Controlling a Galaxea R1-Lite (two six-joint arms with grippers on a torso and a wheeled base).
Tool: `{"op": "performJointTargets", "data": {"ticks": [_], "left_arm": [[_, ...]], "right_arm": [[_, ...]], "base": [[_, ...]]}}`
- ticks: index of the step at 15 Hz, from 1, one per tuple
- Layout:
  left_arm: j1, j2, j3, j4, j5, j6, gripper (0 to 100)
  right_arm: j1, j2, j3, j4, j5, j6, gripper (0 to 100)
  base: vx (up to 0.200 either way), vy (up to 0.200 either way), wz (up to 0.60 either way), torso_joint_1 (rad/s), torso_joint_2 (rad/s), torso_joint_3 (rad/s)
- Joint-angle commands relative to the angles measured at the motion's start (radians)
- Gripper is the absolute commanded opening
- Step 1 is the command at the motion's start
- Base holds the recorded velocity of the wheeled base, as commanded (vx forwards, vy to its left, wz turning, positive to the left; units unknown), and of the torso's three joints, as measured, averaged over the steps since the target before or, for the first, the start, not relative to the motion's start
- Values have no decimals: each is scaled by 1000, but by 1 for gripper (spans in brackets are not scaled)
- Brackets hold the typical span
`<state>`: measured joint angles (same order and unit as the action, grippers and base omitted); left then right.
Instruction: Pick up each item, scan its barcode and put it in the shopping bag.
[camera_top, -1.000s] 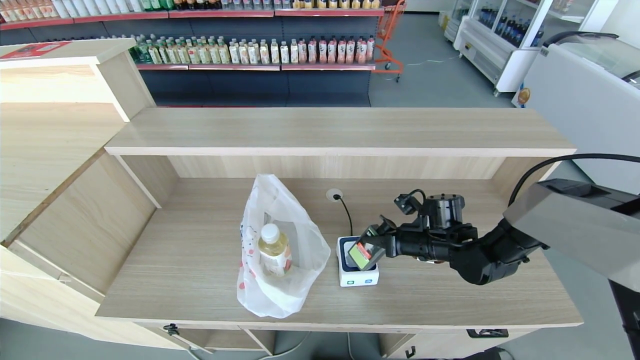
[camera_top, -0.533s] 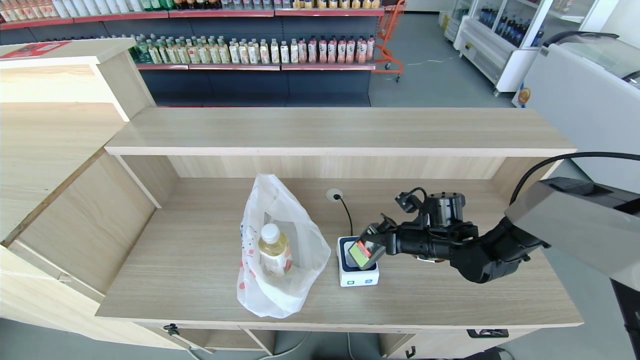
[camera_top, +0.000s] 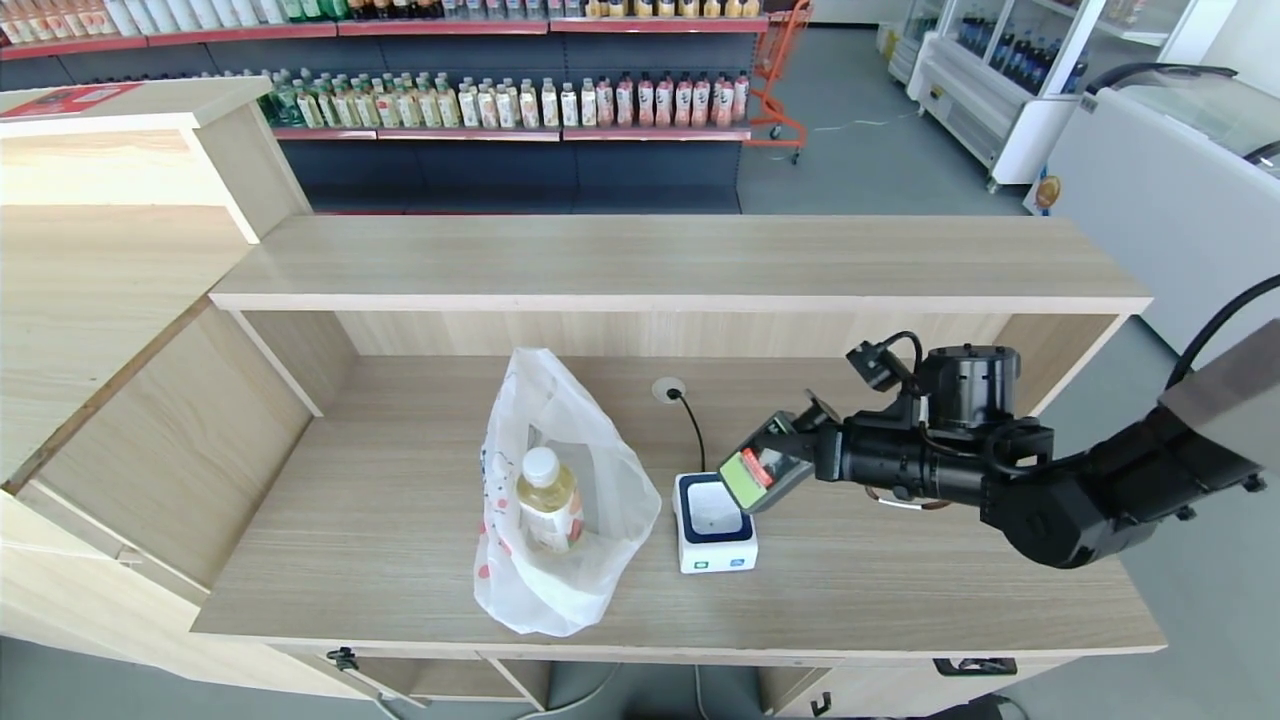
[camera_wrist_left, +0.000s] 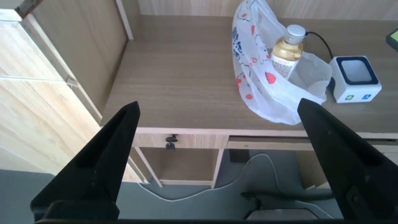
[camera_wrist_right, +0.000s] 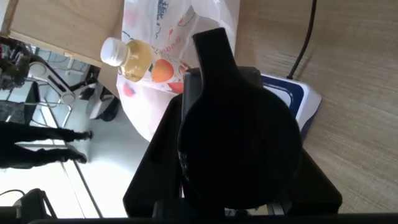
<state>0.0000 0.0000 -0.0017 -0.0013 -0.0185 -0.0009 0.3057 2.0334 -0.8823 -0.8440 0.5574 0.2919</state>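
Observation:
My right gripper (camera_top: 772, 462) is shut on a small flat packet (camera_top: 752, 474) with a green and red face. It holds the packet tilted in the air, just above and to the right of the white barcode scanner (camera_top: 713, 522). The white plastic shopping bag (camera_top: 560, 560) stands open left of the scanner with a yellow drink bottle (camera_top: 548, 503) upright inside. In the left wrist view my left gripper (camera_wrist_left: 217, 168) hangs open with nothing between its fingers, off the counter's front edge, with the bag (camera_wrist_left: 258, 93), the bottle (camera_wrist_left: 287, 50) and the scanner (camera_wrist_left: 354, 78) beyond it.
A black cable runs from the scanner to a grommet (camera_top: 668, 388) at the back of the counter (camera_top: 380, 520). A raised ledge (camera_top: 680, 260) borders the back, and a wooden side wall (camera_top: 200, 440) closes the left. Bare counter lies left of the bag and right of the scanner.
My right arm has lifted the packet up and to the right, off the scanner's face. The bag, bottle and scanner have stayed put.

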Motion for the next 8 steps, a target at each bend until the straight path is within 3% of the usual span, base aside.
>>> {"op": "performJointTargets", "data": {"ticks": [1,6,8], "left_arm": [[0,0,0,0,0,1,100],[0,0,0,0,0,2,100],[0,0,0,0,0,-2,100]], "right_arm": [[-2,-76,20,0,-1,0,0],[-4,-64,10,2,-4,-63,0],[-2,-28,-18,3,-5,-125,0]], "base": [[0,200,0,-7,-2,2],[0,200,0,3,6,3],[0,0,0,0,0,0]]}}
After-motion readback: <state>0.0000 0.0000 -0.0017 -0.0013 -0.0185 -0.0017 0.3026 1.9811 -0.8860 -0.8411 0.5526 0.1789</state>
